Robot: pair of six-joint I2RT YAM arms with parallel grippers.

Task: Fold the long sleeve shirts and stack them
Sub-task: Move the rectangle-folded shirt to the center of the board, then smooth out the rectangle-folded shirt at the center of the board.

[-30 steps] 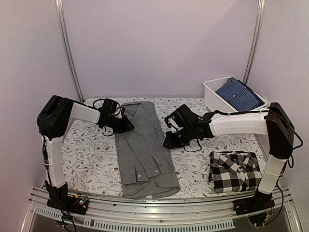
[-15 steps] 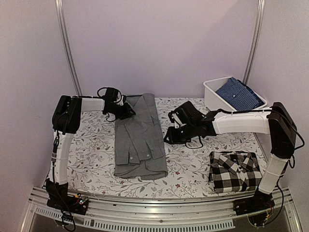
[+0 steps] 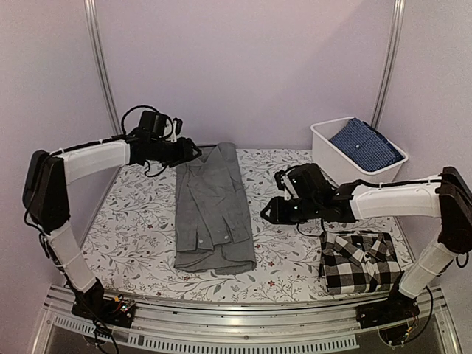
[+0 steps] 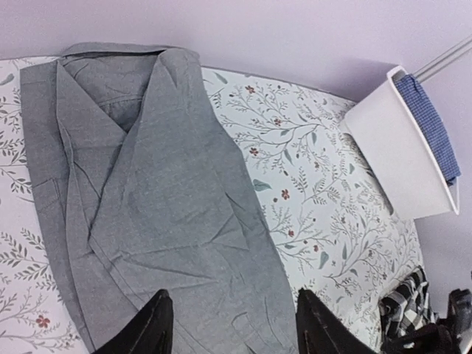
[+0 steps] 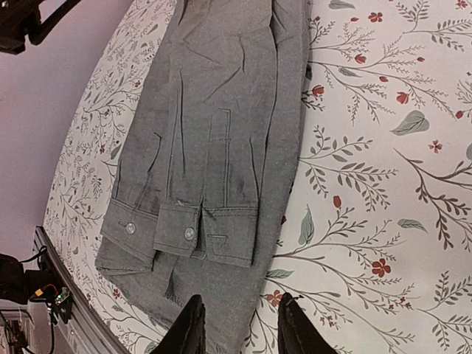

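The plain grey long sleeve shirt (image 3: pixel 214 210) lies as a long narrow strip down the middle of the table, collar at the far end and both cuffs (image 5: pixel 184 230) folded over its near end. My left gripper (image 3: pixel 193 150) hovers beside the collar end, open with nothing held; in the left wrist view its fingers (image 4: pixel 232 295) stand apart above the grey cloth (image 4: pixel 162 192). My right gripper (image 3: pixel 270 212) is to the right of the shirt, open and empty, and its wrist view shows it (image 5: pixel 241 299) above the shirt's right edge (image 5: pixel 284 147). The black-and-white checked shirt (image 3: pixel 358 262) sits folded at the near right.
A white bin (image 3: pixel 324 144) at the far right holds a folded blue checked cloth (image 3: pixel 366 141); the bin (image 4: pixel 398 147) also shows in the left wrist view. The floral tablecloth (image 3: pixel 133 228) covers the table. A metal rail (image 3: pixel 221 324) runs along the near edge.
The grey shirt slid toward the far side. Both grippers let go and opened. The left gripper rose near the collar, and the right gripper drew back to the right.
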